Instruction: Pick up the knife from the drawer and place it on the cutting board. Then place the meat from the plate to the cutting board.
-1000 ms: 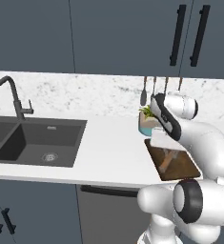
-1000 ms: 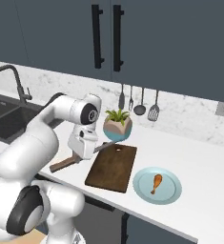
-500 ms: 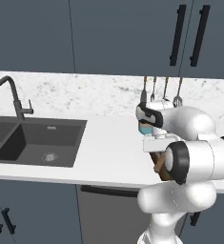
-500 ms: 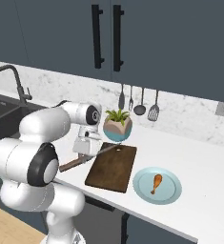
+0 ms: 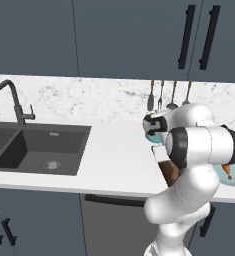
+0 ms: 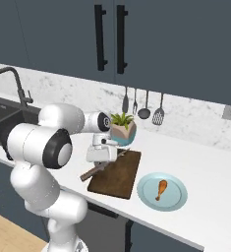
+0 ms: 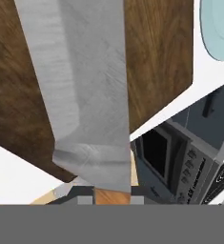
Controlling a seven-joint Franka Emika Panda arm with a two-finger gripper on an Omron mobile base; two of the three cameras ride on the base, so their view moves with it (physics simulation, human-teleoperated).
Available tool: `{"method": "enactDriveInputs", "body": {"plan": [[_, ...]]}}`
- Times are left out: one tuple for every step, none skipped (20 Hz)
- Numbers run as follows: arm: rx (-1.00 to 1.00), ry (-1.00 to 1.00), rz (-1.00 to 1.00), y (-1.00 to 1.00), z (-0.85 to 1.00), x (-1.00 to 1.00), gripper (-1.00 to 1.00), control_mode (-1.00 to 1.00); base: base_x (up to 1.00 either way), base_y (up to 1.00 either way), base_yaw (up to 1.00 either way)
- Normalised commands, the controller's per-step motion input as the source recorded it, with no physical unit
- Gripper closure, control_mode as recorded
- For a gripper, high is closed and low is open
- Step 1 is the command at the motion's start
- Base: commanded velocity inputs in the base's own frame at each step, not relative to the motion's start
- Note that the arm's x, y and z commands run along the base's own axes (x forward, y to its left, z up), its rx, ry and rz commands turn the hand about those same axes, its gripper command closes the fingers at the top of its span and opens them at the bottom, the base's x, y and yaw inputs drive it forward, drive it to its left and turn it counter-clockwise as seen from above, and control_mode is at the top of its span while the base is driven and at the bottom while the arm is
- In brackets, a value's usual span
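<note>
Above the left part of the cutting board point(image 6: 116, 173), the knife point(image 6: 98, 168) hangs clamped in the jaws of the gripper point(image 6: 101, 156), with the meat point(image 6: 160, 189) on the plate point(image 6: 178, 199) to the right on the counter point(image 6: 213, 184).

Place: I see a kitchen.
Evidence left of gripper point(image 6: 103, 164): sink point(image 5: 36, 148), faucet point(image 5: 11, 100).
Evidence behind it: utensils point(image 6: 142, 104), cabinets point(image 6: 136, 39).

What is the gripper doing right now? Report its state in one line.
Gripper: shut on the knife, holding it over the near-left part of the cutting board.
</note>
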Motion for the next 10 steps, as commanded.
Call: {"method": "enactDriveInputs", "body": {"plan": [[0.0,0.0,0.07,-0.34,-0.31,0.24,1.0,-1.0,0.0,0.0,0.0],[0.0,0.0,0.06,-0.32,-0.32,0.21,1.0,-1.0,0.0,0.0,0.0],[0.0,0.0,0.04,-0.26,-0.39,0.13,1.0,-1.0,0.0,0.0,0.0],[0.0,0.0,0.01,-0.09,-0.44,0.2,1.0,-1.0,0.0,0.0,0.0],[0.0,0.0,0.03,0.0,-0.45,0.28,1.0,-1.0,0.0,0.0,0.0],[0.0,0.0,0.04,0.0,-0.44,0.23,1.0,-1.0,0.0,0.0,0.0],[0.04,0.0,0.04,0.0,-0.44,0.26,1.0,-1.0,0.0,0.0,0.0],[0.04,0.0,0.04,0.0,-0.44,0.26,1.0,-1.0,0.0,0.0,0.0],[0.04,0.0,0.03,0.0,-0.46,0.29,1.0,-1.0,0.0,0.0,0.0],[0.05,0.0,0.03,0.0,-0.44,0.29,1.0,-1.0,0.0,0.0,0.0]]}}
